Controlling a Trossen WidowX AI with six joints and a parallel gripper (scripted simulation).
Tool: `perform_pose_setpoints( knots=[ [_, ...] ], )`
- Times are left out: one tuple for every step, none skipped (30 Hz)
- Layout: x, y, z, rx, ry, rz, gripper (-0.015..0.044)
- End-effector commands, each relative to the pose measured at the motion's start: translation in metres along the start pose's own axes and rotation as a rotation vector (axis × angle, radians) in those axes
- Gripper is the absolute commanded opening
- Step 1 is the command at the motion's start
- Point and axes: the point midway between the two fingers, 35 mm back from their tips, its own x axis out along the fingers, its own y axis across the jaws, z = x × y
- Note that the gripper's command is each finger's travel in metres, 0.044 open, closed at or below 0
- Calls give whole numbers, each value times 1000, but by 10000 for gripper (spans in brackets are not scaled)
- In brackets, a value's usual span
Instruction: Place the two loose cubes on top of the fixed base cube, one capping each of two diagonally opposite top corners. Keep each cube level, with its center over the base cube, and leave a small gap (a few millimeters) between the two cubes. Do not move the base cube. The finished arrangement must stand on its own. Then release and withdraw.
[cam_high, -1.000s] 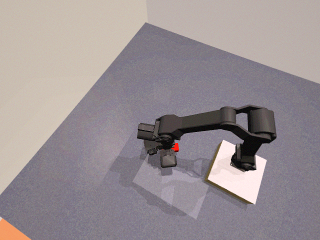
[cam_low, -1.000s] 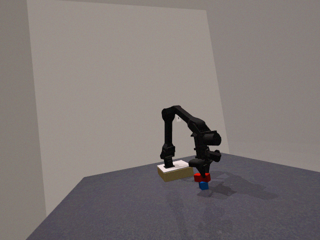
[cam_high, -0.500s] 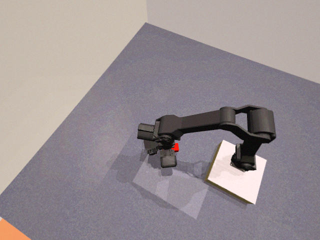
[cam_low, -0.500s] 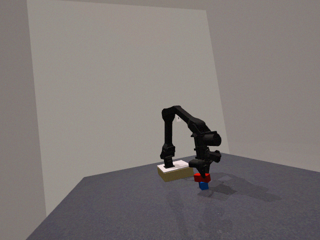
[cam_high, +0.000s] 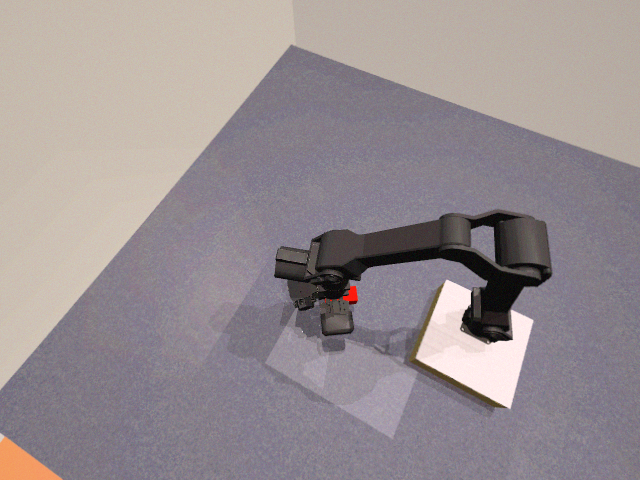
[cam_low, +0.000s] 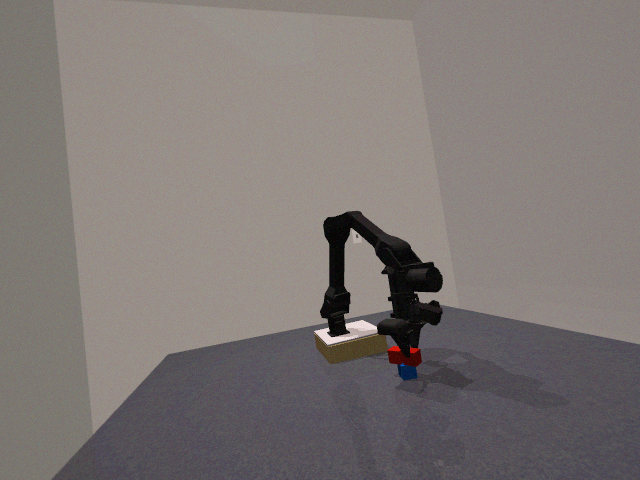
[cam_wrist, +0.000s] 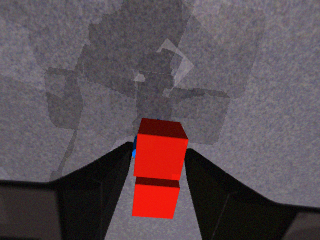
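Observation:
The blue base cube (cam_low: 407, 372) (cam_wrist: 134, 152) stands on the floor, mostly hidden from above. Two red cubes are on top of it, side by side. One red cube (cam_low: 415, 357) (cam_wrist: 160, 156) is between the fingers and looks level. The other red cube (cam_high: 352, 295) (cam_low: 396, 355) (cam_wrist: 155, 201) sits on the side toward the arm's base. The gap between the red cubes is too small to tell. My gripper (cam_low: 412, 351) (cam_wrist: 159, 150) is slightly open around the first red cube, with a thin gap at its left side in the wrist view. The top view hides the fingertips behind the wrist.
The arm stands on a white-topped block (cam_high: 465, 372) (cam_low: 356, 352), to the right of the cubes in the top view and left in the exterior view. An orange surface (cam_high: 23, 462) shows at the lower left corner of the top view. Arm shadows lie around the cubes.

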Motion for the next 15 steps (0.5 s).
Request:
perform_pose_setpoints(
  knots=[
    [1, 0, 0, 0, -1, 3, 205],
    [-1, 0, 0, 0, -1, 3, 205],
    [-5, 0, 0, 0, 0, 1, 205],
    [-8, 0, 0, 0, 0, 0, 205],
    [-9, 0, 0, 0, 0, 0, 205],
    [-10, 0, 0, 0, 0, 0, 205],
    [-11, 0, 0, 0, 0, 0, 205],
    [-12, 0, 0, 0, 0, 0, 205],
    [-14, 0, 0, 0, 0, 0, 205],
    [-15, 0, 0, 0, 0, 0, 205],
    [-17, 0, 0, 0, 0, 0, 205],
    [-18, 0, 0, 0, 0, 0, 205],
    [-19, 0, 0, 0, 0, 0, 205],
    [-21, 0, 0, 0, 0, 0, 205],
    [-22, 0, 0, 0, 0, 0, 205]
  ],
)
